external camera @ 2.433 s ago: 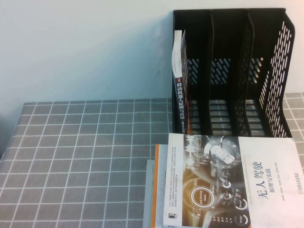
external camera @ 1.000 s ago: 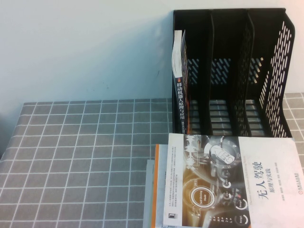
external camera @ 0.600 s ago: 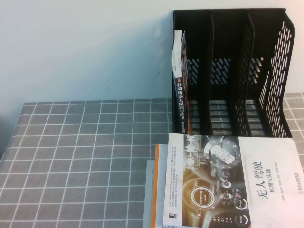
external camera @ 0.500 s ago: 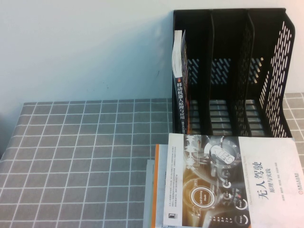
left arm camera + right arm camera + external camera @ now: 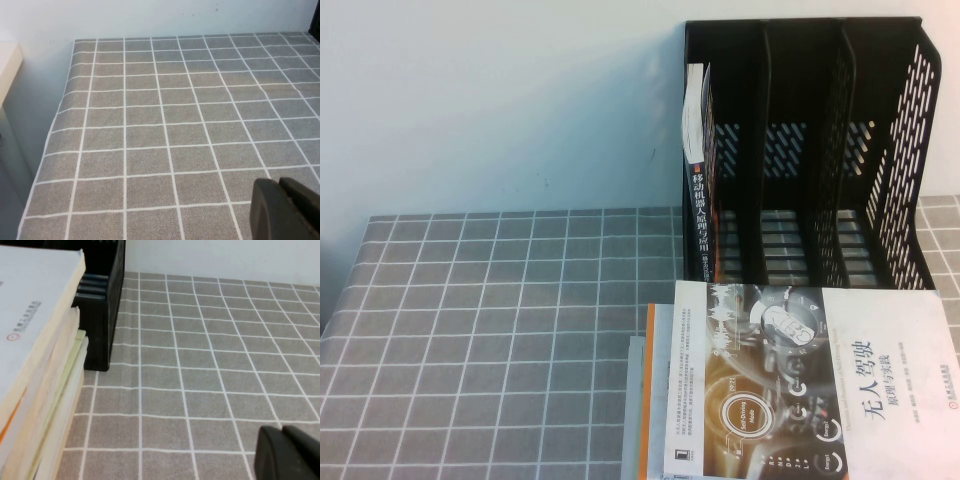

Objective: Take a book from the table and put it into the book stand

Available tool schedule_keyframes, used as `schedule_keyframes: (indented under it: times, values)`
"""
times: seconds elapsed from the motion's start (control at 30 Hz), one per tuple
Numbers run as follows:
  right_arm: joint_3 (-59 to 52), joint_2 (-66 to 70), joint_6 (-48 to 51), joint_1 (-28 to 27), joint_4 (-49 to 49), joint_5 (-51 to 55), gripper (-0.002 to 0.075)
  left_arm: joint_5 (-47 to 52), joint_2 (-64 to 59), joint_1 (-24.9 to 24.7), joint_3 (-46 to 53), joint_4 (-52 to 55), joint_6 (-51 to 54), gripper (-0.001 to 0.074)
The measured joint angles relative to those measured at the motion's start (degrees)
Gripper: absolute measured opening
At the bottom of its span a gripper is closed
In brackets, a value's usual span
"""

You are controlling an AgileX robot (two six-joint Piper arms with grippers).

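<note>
Your left gripper (image 5: 286,210) sits low over bare table (image 5: 500,330) cloth and your right gripper (image 5: 290,452) low beside the book stack; each has its dark fingertips pressed together, holding nothing. The book (image 5: 815,385) lies flat, cover up, atop the stack, touching the front of the book stand (image 5: 810,150). A dark-spined book (image 5: 701,190) stands upright in the stand's leftmost compartment.

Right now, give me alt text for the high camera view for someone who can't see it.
A large paperback book lies flat atop a stack on the grey grid table, in front of a tall black book stand holding one upright dark-spined book in its leftmost compartment. Neither gripper appears in this view.
</note>
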State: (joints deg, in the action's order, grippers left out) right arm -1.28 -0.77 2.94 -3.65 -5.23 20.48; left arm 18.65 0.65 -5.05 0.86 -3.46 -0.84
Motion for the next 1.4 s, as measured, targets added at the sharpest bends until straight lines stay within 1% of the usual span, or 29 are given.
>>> schedule_keyframes:
  times: [0.2, 0.33, 0.6, 0.77, 0.93, 1.1, 1.3, 1.4]
  values:
    - [0.0, 0.0, 0.1, 0.0, -0.1, 0.0, -0.0003, -0.3, 0.0, 0.0, 0.0, 0.1, 0.0, -0.0004]
    - [0.0, 0.0, 0.2, 0.0, -0.2, -0.7, -0.0003, -2.6, 0.0, 0.0, 0.2, 0.1, 0.2, -0.0003]
    - [-0.3, 0.0, 0.2, 0.0, -0.4, -9.6, -0.0003, -7.6, 0.0, 0.0, 0.3, 0.1, 0.2, -0.0003]
    - [-0.3, 0.0, 0.2, 0.0, -0.5, -15.6, -0.0003, -13.4, 0.0, 0.0, 0.3, -0.1, 0.2, -0.0003]
    - [-0.3, 0.0, 0.2, 0.0, -0.5, -23.8, -0.0003, -22.0, 0.0, 0.0, 0.3, -0.2, 0.0, -0.0003]
    - [-0.3, 0.0, 0.2, 0.0, -0.5, -28.5, -0.0003, -28.5, 0.0, 0.0, 0.3, -0.2, 0.0, -0.0004]
    - [-0.3, 0.0, 0.2, 0.0, -0.5, -28.3, -0.0003, -29.3, 0.0, 0.0, 0.3, -0.3, -0.1, -0.0004]
    - [-0.3, 0.0, -0.8, 0.0, -0.5, -26.8, -0.0003, -24.8, 0.0, 0.0, 0.3, -0.3, -0.2, -0.0004]
